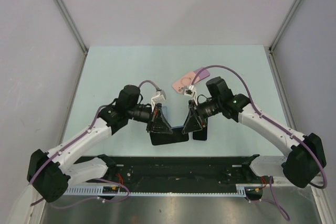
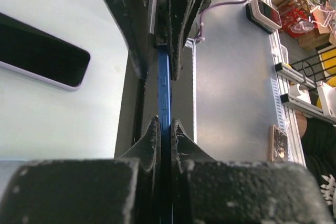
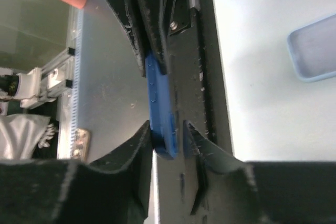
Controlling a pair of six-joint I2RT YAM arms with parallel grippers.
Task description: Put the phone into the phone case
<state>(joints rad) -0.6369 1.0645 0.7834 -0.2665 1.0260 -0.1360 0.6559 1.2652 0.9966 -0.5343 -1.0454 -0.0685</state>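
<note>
Close to the table's [image 1: 131, 66] near edge, the left gripper [image 1: 160, 126] and right gripper [image 1: 191, 124] face each other. Each is pinched tight on an opposite end of the blue phone [image 2: 164, 87], whose thin side runs between them. Further out, the pale phone case [image 3: 315, 51] lies hollow side up, apart from both arms, with broad tabletop beyond it.

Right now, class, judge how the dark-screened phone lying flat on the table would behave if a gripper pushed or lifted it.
Probably stiff: the phone lies dead flat with a straight lilac edge. It should slide rather than roll or tip, having no round side. Its glossy screen looks slippery, and its low edge offers little to grip.
</note>
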